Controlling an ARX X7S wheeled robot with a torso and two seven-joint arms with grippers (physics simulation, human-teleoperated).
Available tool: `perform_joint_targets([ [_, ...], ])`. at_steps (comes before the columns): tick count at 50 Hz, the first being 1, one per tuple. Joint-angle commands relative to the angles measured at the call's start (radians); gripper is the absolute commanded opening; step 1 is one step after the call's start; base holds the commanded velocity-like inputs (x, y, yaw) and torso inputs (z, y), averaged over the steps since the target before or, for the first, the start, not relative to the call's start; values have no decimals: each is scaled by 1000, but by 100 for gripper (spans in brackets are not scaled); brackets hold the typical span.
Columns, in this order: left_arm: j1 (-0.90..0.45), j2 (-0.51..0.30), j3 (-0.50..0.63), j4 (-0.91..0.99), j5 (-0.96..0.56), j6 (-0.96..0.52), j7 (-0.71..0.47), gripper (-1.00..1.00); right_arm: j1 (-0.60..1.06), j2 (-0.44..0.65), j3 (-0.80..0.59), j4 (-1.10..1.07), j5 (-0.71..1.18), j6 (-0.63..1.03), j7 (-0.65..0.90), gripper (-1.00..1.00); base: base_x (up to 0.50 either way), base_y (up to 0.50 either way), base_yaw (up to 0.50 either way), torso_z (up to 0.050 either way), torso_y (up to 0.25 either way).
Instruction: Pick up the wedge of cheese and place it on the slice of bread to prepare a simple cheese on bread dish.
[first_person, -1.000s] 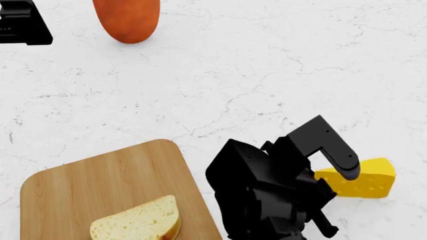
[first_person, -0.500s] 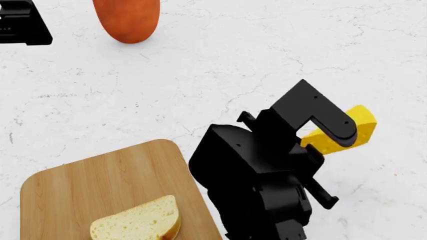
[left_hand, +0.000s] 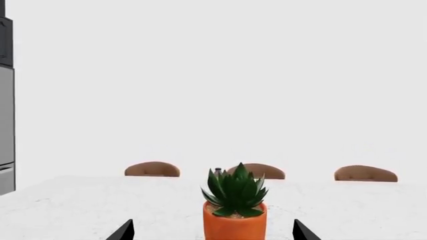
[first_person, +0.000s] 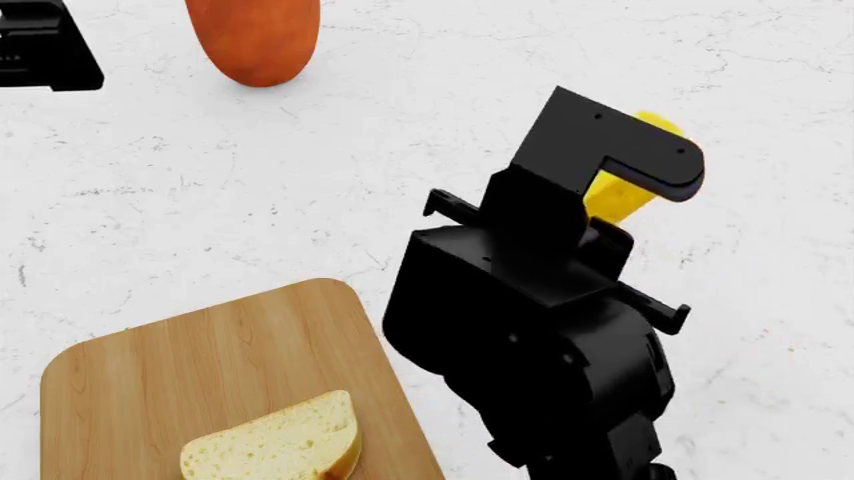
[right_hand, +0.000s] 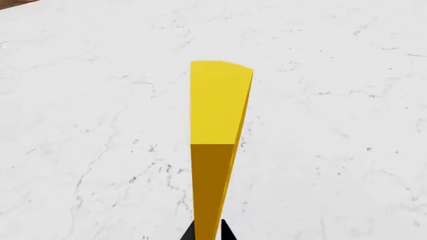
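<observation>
cheese wedge (first_person: 617, 190), one, bread slice (first_person: 275, 441), one

In the head view the right arm (first_person: 534, 330) hides most of the wedge of cheese (first_person: 617, 195). The slice of bread (first_person: 274, 440) and cutting board (first_person: 160, 370) are cut by the bottom edge; the orange-red object (first_person: 254, 35) by the top.

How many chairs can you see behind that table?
3, only their rounded tops showing past the far edge: one chair, the second behind the potted plant, the third. Others may be hidden.
</observation>
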Motion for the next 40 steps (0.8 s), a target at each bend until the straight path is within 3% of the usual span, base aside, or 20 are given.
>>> perform_joint_targets([
  [1,-3,-1,1,1,-3,-6,-7,100,56,28,-22,21,49,78,-126,-100,0,0,0,0,0],
  [13,-4,-2,7,-14,-2,2,-5,100,119,50,-33,116,110,139,-254,-100,0,0,0,0,0],
  [32,-4,-5,11,-16,-5,5,-8,100,116,53,-15,150,117,108,-221,-100,0,0,0,0,0],
  [36,-5,-6,14,-17,-6,4,-7,100,168,43,-114,173,120,181,-393,-100,0,0,0,0,0],
  [40,-5,-7,16,-22,-4,7,-7,100,195,46,-123,149,124,191,-406,-100,0,0,0,0,0],
])
